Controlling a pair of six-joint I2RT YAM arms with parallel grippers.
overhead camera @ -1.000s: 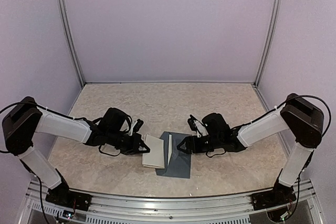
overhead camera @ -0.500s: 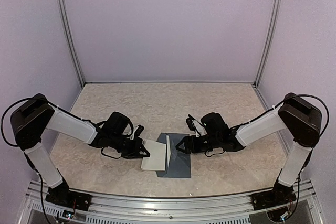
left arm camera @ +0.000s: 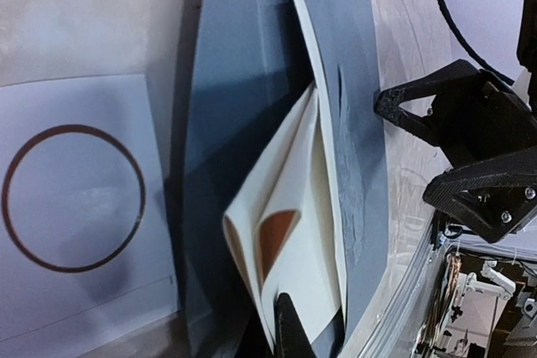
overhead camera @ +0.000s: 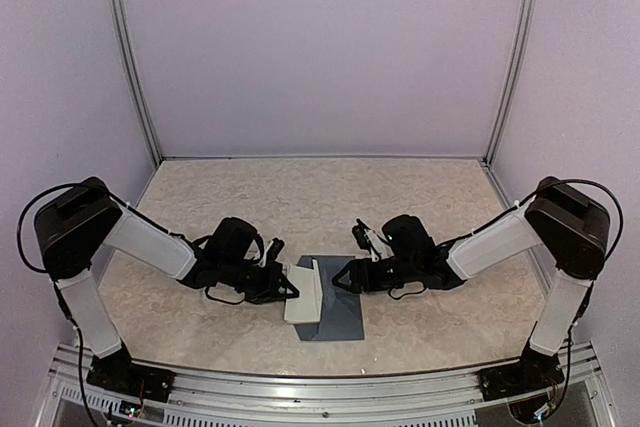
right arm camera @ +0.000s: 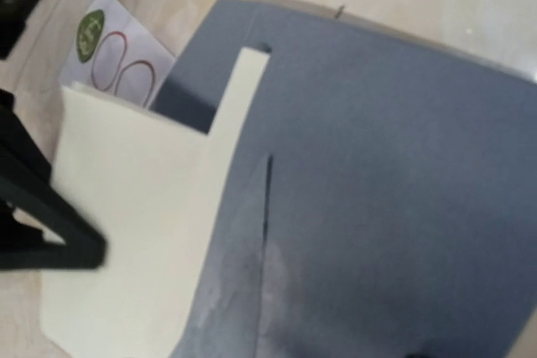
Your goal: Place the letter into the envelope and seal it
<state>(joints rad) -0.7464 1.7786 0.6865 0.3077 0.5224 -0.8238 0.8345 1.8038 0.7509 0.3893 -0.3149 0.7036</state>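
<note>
The dark slate envelope (overhead camera: 342, 315) lies flat in front of the arms, also seen in the left wrist view (left arm camera: 243, 81) and the right wrist view (right arm camera: 377, 165). The folded cream letter (overhead camera: 303, 293) overlaps its left part, its far edge tucked under a raised envelope layer (left arm camera: 312, 199) (right arm camera: 134, 232). My left gripper (overhead camera: 289, 287) is shut on the letter's near end, one finger (left arm camera: 291, 329) showing. My right gripper (overhead camera: 341, 278) stands open at the envelope's right edge, jaws spread (left arm camera: 409, 148), nothing between them.
A white sticker strip (left arm camera: 75, 207) with brown circles lies just left of the envelope, partly under the letter (right arm camera: 117, 60). The metal table rail (overhead camera: 320, 372) runs close along the near side. Purple walls enclose the speckled tabletop (overhead camera: 320, 197).
My left gripper has carried the letter to the right, from beside the envelope to over and into it. The right gripper has shifted only slightly left.
</note>
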